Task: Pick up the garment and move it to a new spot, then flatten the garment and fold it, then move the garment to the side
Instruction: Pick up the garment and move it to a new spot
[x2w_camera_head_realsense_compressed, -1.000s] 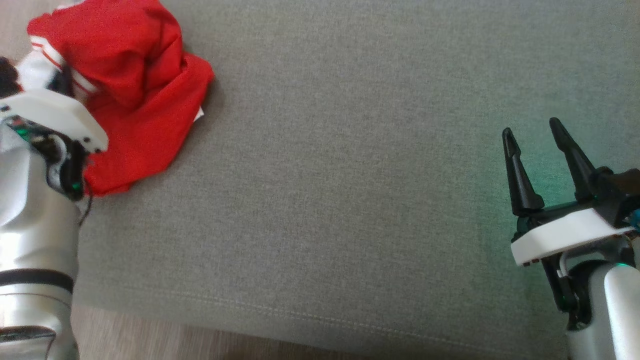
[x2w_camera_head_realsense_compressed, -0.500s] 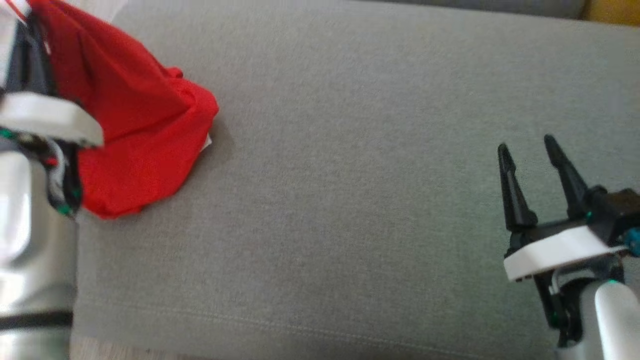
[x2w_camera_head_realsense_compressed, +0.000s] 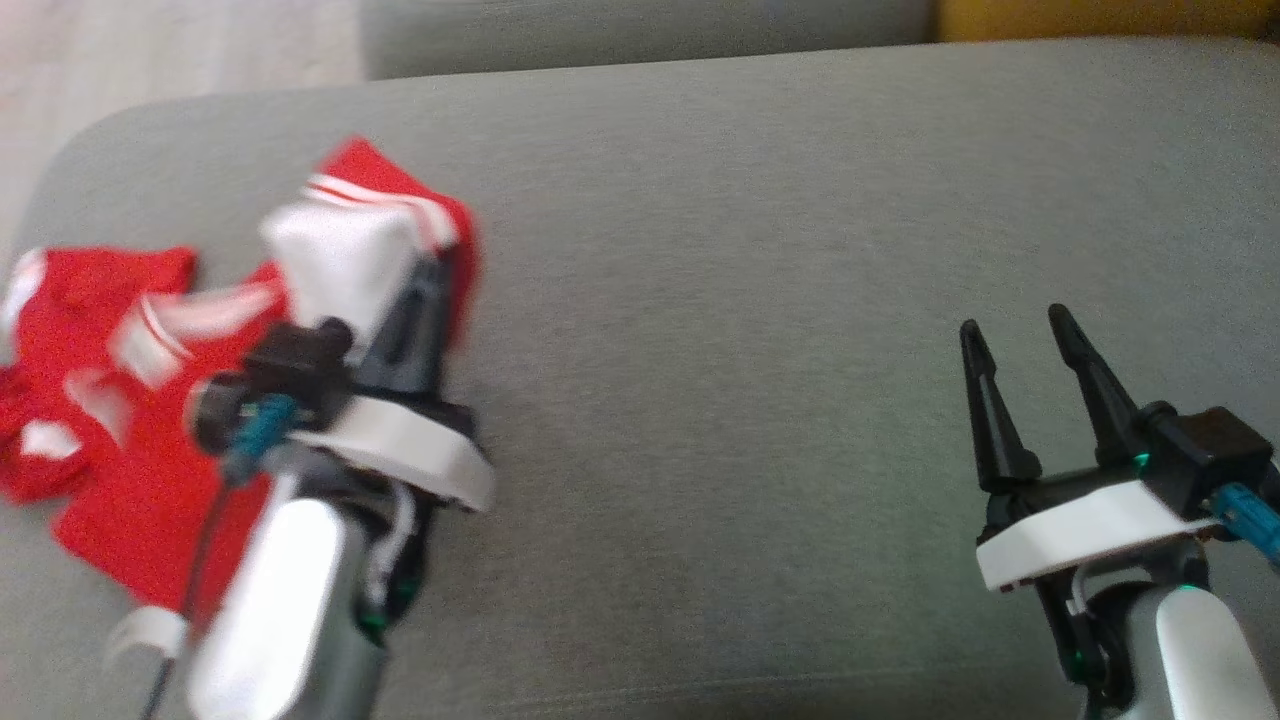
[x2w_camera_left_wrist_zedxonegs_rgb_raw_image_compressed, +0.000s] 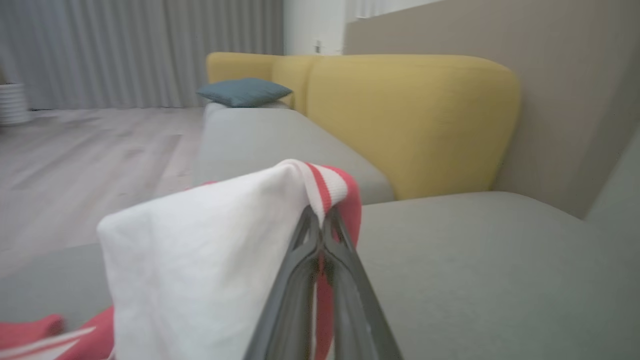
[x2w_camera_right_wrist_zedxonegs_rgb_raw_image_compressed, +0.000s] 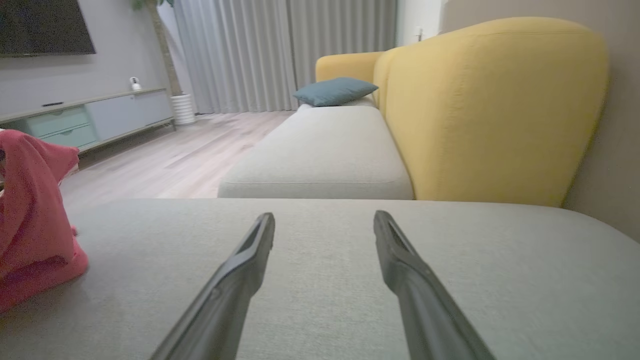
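Camera shifted; garment (x2w_camera_head_realsense_compressed: 130, 470), bunched a second ago, now strung out by the left edge of the seat (x2w_camera_head_realsense_compressed: 750, 300), white striped end raised in the clenched left pincer (x2w_camera_left_wrist_zedxonegs_rgb_raw_image_compressed: 321, 215); right pincer (x2w_camera_head_realsense_compressed: 1013, 322) released, unchanged. Left arm hides part of garment; head view blurred.

The grey cushion (x2w_camera_head_realsense_compressed: 720, 250) is viewed steeply downward from the head, behind the left pincer (x2w_camera_head_realsense_compressed: 428, 275) and right pincer (x2w_camera_head_realsense_compressed: 1012, 325). Each wrist view is taken low along its pincer's fingers (x2w_camera_right_wrist_zedxonegs_rgb_raw_image_compressed: 235, 280), close over the cushion — the yellow backrest (x2w_camera_right_wrist_zedxonegs_rgb_raw_image_compressed: 495, 110) and teal pillow (x2w_camera_right_wrist_zedxonegs_rgb_raw_image_compressed: 334, 91) beyond the pincers are shared, as is the garment (x2w_camera_head_realsense_compressed: 70, 310).
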